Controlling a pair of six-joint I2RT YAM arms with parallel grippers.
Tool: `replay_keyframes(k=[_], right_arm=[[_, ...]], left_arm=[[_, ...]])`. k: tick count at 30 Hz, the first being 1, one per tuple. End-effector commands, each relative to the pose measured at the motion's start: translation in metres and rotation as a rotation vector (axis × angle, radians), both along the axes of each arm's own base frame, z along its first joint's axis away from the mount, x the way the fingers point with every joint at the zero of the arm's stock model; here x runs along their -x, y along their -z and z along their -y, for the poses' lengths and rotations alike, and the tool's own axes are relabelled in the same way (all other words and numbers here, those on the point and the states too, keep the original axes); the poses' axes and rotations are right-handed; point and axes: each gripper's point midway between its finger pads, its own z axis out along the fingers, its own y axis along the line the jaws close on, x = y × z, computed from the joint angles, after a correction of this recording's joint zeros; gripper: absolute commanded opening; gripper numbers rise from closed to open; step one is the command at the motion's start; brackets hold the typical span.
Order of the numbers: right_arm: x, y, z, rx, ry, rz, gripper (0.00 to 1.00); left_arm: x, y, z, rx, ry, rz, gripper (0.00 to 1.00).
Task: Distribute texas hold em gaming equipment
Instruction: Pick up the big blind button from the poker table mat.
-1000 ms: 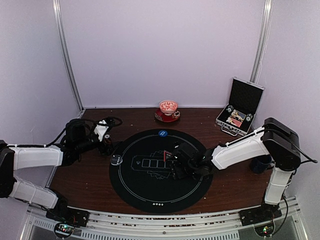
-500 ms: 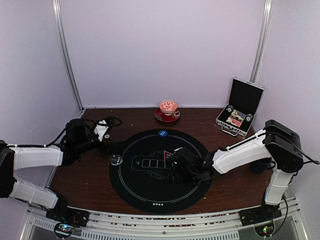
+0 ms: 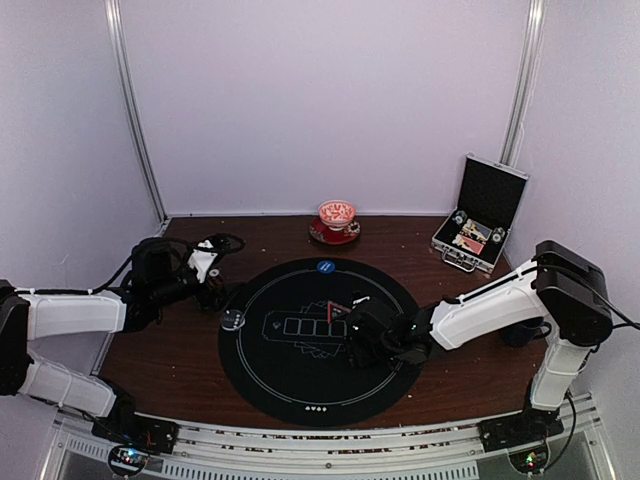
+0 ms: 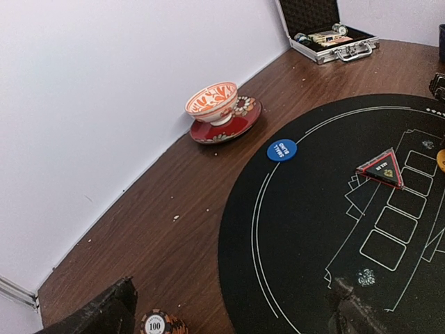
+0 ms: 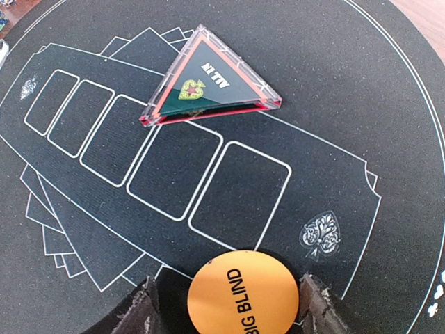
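An orange "BIG BLIND" disc (image 5: 243, 293) lies on the round black mat (image 3: 300, 385) between the fingers of my right gripper (image 5: 229, 309). The jaws stand open, with a dark gap at the left finger and the right finger close to the disc's rim. In the top view my right gripper (image 3: 360, 340) is low over the mat's centre-right and hides the disc. A blue disc (image 3: 325, 266) rests at the mat's far edge. A clear disc (image 3: 233, 320) lies at its left edge. My left gripper (image 4: 226, 316) is wide open and empty, with a "100" chip (image 4: 161, 323) beside its left finger.
A clear triangular "ALL IN" marker (image 5: 208, 80) sits on the mat just beyond the orange disc. A patterned bowl on a red saucer (image 3: 337, 220) stands at the back wall. The open silver-edged case (image 3: 478, 225) is at the back right.
My right gripper has shifted a little over the mat and its jaws have narrowed around the orange disc. The left arm has not moved.
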Motion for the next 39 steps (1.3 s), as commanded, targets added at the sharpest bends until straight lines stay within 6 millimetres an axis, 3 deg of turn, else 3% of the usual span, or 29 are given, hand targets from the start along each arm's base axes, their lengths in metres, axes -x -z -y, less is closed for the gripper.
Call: replay_keyframes(k=[1, 12, 20, 32, 39], right_arm=[[0.024, 0.025, 0.016, 0.072, -0.019, -0.102, 0.68], [0.024, 0.030, 0.013, 0.077, -0.026, -0.108, 0.53], [0.023, 0.025, 0.007, 0.070, -0.040, -0.102, 0.48], [0.024, -0.005, -0.023, 0.038, -0.108, -0.050, 0.52], [0.040, -0.017, -0.050, 0.023, -0.198, -0.017, 0.53]], left_arm=[[-0.004, -0.009, -0.001, 0.012, -0.007, 0.052, 0.98], [-0.004, -0.010, -0.001, 0.012, -0.012, 0.054, 0.98], [-0.005, -0.010, -0.002, 0.011, -0.014, 0.055, 0.98], [-0.005, -0.009, -0.002, 0.009, -0.015, 0.055, 0.98], [-0.005, -0.010, -0.002, 0.009, -0.018, 0.057, 0.98]])
